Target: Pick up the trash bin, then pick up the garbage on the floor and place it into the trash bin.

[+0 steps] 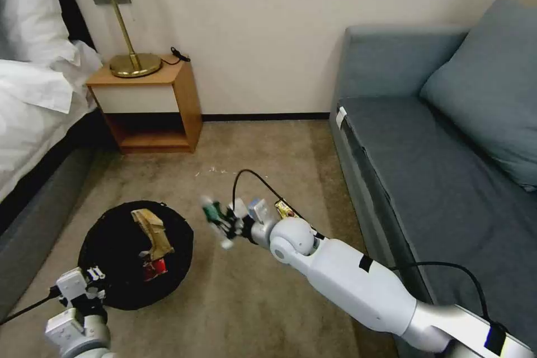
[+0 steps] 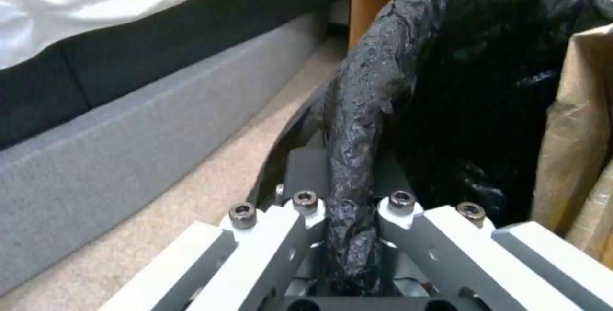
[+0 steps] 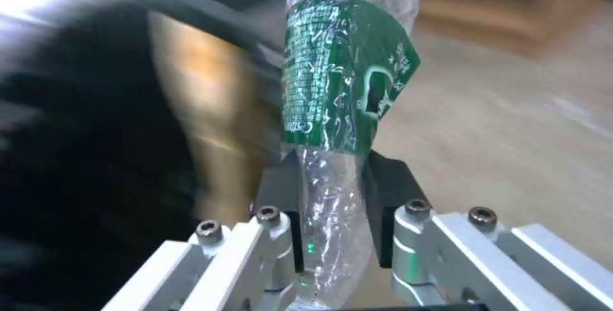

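Soft even room light, dark shadow under the nightstand [image 1: 154, 123], bottle [image 3: 338, 109] sharp up close, everything behind the bottle smeared with blur, bottle fuzzy from the head

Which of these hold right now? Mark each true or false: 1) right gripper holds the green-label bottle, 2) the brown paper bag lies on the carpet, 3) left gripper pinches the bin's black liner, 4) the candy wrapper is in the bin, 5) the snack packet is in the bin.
1) True: the right gripper is shut on the bottle.
2) False: the brown paper bag is inside the trash bin.
3) True: the left gripper clamps the liner at the rim.
4) False: the candy wrapper lies on the carpet by the sofa.
5) True: the snack packet lies in the bin.
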